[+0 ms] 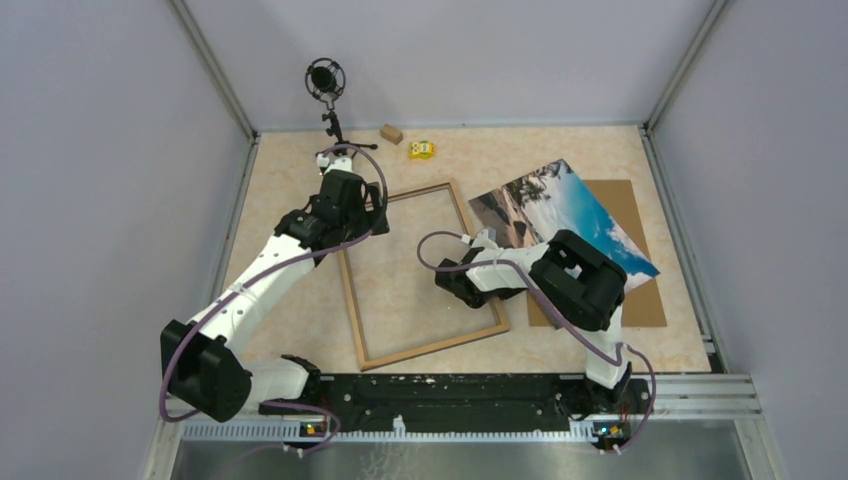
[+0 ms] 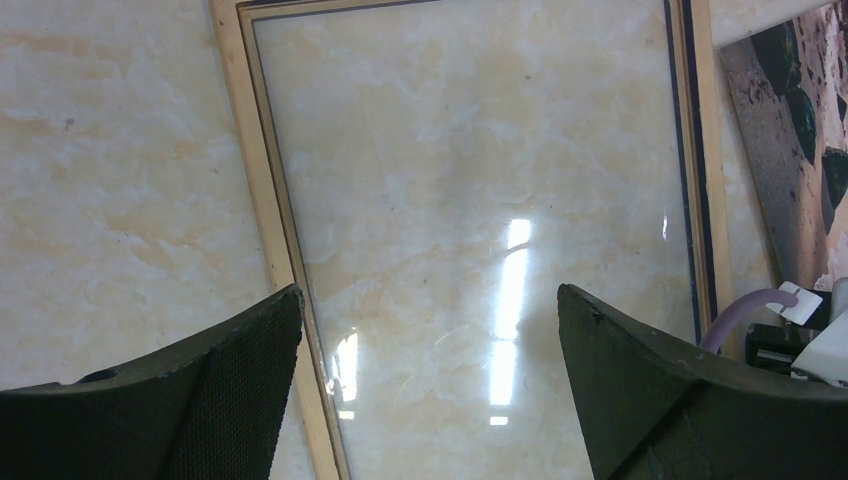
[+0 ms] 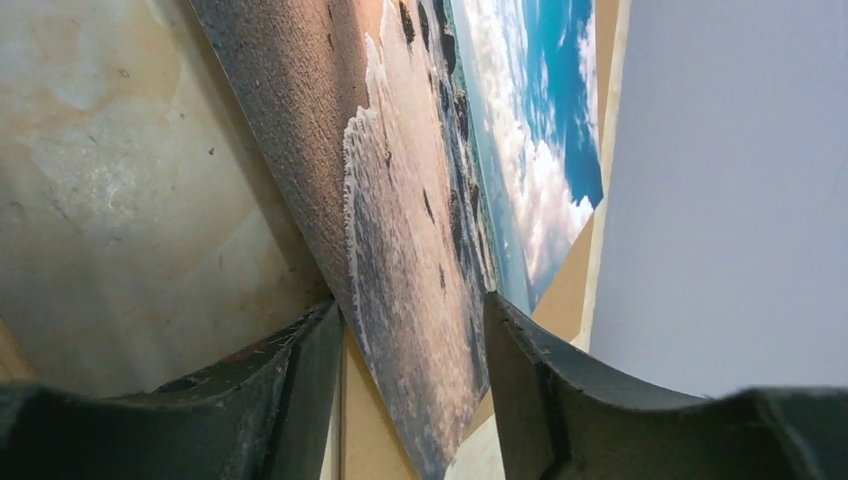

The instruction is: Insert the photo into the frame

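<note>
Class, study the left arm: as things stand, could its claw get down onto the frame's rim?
Probably yes. The left claw hangs open directly above the frame rim with nothing between them; the photo and the right arm lie off to the other side.

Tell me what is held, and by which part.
Nothing: left gripper open above the frame; right gripper, jaws apart around an edge of the photo.

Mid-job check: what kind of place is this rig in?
Probably a lab test cell, not a home: plain grey panel walls enclosing the table, a microphone on a stand at the back, a mounting rail along the near edge.
</note>
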{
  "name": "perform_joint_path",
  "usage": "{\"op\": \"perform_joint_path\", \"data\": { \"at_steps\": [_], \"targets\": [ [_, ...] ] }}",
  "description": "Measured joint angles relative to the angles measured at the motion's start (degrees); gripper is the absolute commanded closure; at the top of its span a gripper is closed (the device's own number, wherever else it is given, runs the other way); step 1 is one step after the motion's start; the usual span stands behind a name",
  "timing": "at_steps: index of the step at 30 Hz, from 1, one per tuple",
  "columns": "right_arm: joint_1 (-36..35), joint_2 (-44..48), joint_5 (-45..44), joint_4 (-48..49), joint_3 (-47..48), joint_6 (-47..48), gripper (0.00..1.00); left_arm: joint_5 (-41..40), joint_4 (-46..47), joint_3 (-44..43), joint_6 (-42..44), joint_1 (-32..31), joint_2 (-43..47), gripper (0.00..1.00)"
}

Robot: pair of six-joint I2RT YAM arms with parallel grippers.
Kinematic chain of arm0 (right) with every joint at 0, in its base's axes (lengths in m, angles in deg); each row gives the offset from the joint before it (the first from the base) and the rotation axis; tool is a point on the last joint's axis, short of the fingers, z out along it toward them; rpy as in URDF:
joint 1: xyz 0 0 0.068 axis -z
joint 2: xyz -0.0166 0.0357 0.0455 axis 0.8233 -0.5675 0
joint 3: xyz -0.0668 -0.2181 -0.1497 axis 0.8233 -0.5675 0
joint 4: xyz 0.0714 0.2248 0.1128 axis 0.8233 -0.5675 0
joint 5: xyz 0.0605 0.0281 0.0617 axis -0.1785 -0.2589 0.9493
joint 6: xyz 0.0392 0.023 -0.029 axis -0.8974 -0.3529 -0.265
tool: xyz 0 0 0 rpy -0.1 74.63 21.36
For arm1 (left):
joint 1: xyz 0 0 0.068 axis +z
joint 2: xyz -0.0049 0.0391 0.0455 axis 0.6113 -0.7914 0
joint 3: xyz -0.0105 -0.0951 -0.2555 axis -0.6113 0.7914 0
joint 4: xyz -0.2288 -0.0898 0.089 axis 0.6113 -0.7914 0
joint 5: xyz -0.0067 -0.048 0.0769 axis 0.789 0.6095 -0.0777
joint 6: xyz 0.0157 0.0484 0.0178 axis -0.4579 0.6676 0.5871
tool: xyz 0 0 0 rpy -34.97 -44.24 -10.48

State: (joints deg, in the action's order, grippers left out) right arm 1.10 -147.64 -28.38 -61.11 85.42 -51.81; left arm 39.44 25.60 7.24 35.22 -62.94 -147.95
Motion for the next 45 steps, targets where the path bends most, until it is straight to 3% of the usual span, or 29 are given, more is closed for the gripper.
{"op": "perform_joint_path", "data": {
  "at_steps": [3, 13, 20, 31, 39, 41, 45],
  "targets": [
    [0.35, -0.33, -0.02, 0.24, 0.2, -0.28, 0.63, 0.15, 0.02, 0.0, 0.04, 0.0, 0.0, 0.02],
    [0.76, -0.39, -2.01, -0.59, 1.46, -0.81, 0.65, 0.59, 0.13, 0.0, 0.22, 0.0, 0.0, 0.02],
    [3.37, -0.39, -1.73, 3.15, 1.18, 3.91, 0.65, 0.76, 0.15, 0.0, 0.39, 0.0, 0.0, 0.02],
    [4.63, -1.16, -3.08, 6.71, 0.72, 7.67, 0.79, 1.09, 0.15, 0.0, 0.42, 0.0, -0.11, 0.02],
    [6.32, -3.08, -4.7, 10.27, 0.46, 11.32, 0.72, 1.6, 0.13, 0.0, 0.42, 0.07, -0.5, 0.02],
    [6.8, -3.08, -4.79, 12.31, 0.17, 13.44, 0.78, 1.62, 0.15, 0.0, 0.42, 0.11, -0.5, 0.02],
    [7.5, -3.26, -4.98, 16.02, -0.79, 16.92, 0.98, 1.64, 0.15, 0.0, 0.42, 0.33, -0.5, 0.02]
  ]
}}
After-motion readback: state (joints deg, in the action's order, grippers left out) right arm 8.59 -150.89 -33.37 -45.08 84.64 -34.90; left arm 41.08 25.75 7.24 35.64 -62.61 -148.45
